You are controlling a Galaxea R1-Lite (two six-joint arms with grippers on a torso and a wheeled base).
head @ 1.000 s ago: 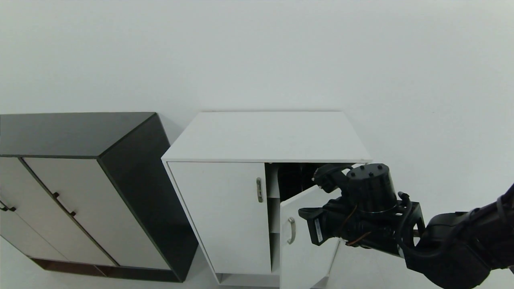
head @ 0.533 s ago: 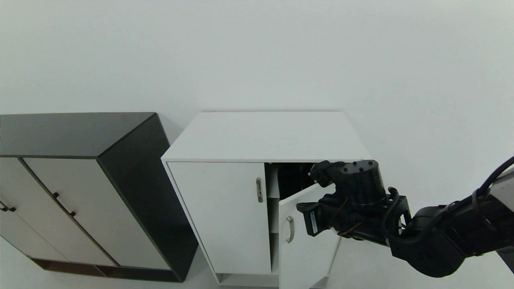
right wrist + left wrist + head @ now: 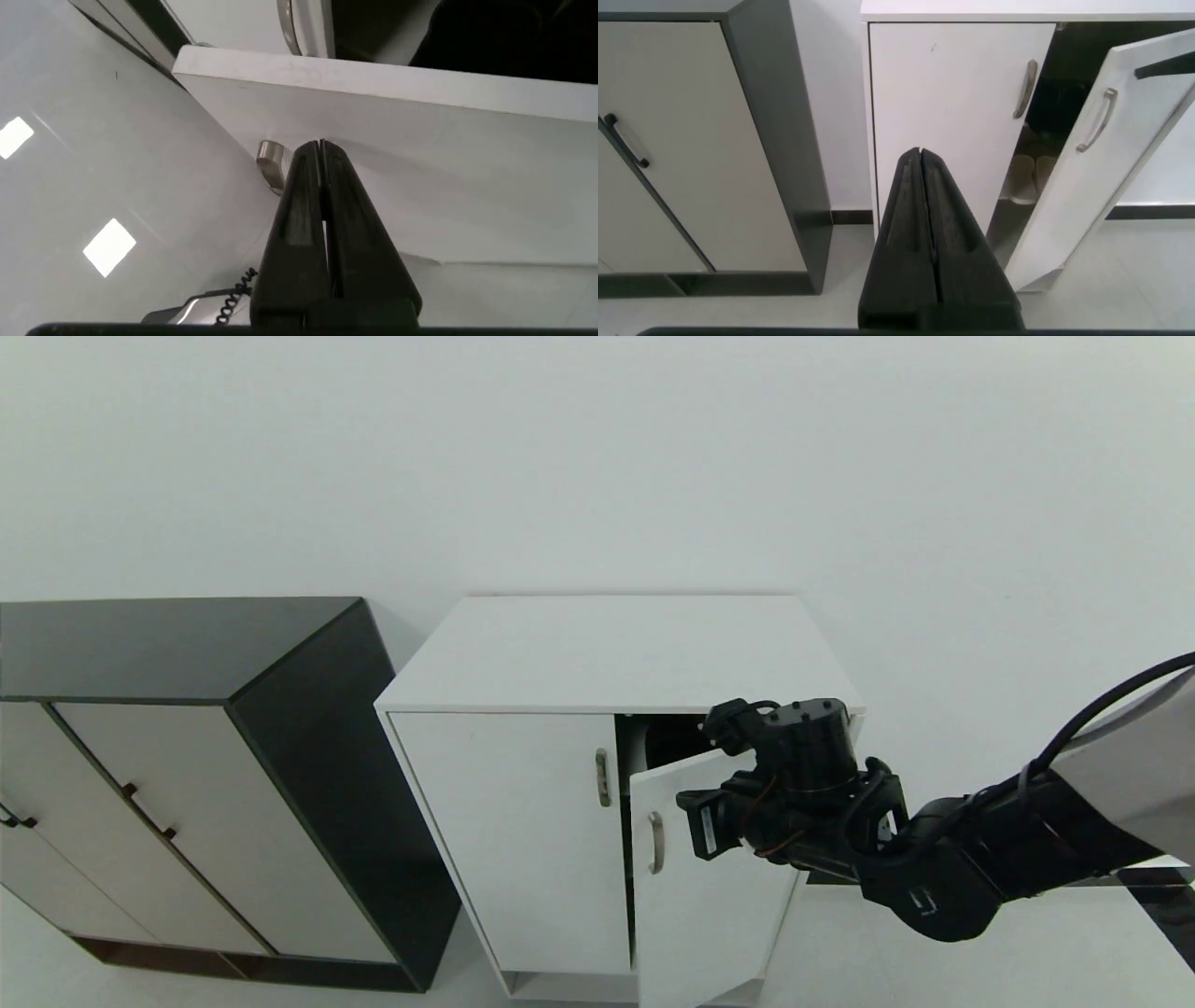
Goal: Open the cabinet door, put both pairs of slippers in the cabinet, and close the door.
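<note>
Right gripper (image 3: 322, 154), fingers pressed together, sits against the ajar door (image 3: 714, 896) of the cabinet (image 3: 616, 653), beside the door's handle (image 3: 656, 842). Pale slippers (image 3: 1025, 179) lie low inside the cabinet. Probably best to push flat and steady toward the cabinet front until this 1 door seats flush.

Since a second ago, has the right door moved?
Yes. The right door has swung toward shut: its handle now sits closer to the left door's handle, which stayed put.
</note>
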